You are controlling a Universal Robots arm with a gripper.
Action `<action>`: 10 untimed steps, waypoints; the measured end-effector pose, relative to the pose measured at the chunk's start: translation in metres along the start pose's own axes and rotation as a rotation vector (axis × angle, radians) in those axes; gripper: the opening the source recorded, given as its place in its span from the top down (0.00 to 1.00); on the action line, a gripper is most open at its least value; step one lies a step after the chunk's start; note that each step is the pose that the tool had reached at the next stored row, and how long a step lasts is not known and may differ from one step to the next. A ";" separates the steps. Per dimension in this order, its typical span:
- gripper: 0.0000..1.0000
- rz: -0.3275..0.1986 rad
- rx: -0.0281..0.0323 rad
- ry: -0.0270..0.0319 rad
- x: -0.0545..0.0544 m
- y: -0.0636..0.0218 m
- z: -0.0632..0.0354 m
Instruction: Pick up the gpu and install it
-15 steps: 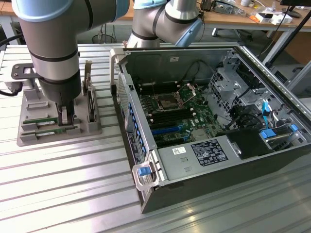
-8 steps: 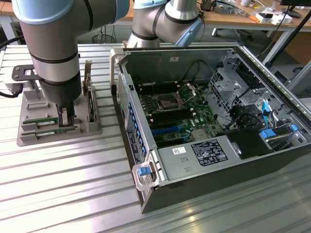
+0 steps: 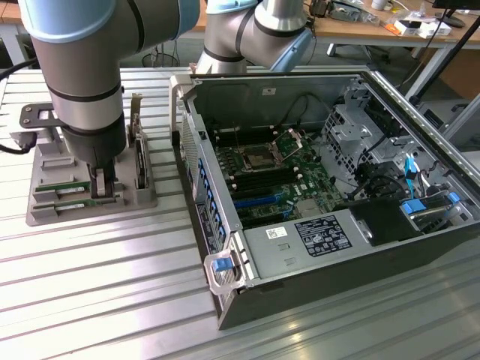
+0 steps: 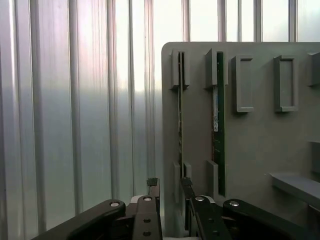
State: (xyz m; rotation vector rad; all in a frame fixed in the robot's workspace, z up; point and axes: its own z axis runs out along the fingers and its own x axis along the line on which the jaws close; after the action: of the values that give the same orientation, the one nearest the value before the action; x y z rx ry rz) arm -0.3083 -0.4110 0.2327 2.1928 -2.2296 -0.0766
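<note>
On the exterior view's left, the gripper [image 3: 104, 187] is down in the gray holder [image 3: 45, 214]. The open case [image 3: 247, 255] is near on the right, with bare table [image 3: 112, 292] in front. The wrist view adds the good bit: jaws apart, straddling the gpu [image 4: 180, 115], which stands on edge in its slot with a second stick [image 4: 218, 125] just beside it.

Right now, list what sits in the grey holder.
In the holder: a green stick and a labelled stick, both on edge in slots, plus an upright dark card. The gripper covers the green stick's near end.
</note>
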 end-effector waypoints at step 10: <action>0.70 -0.002 0.0005 0.0001 0.001 0.0064 0.0060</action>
State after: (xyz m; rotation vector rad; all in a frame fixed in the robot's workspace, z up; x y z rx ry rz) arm -0.3149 -0.4113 0.2270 2.1954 -2.2275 -0.0759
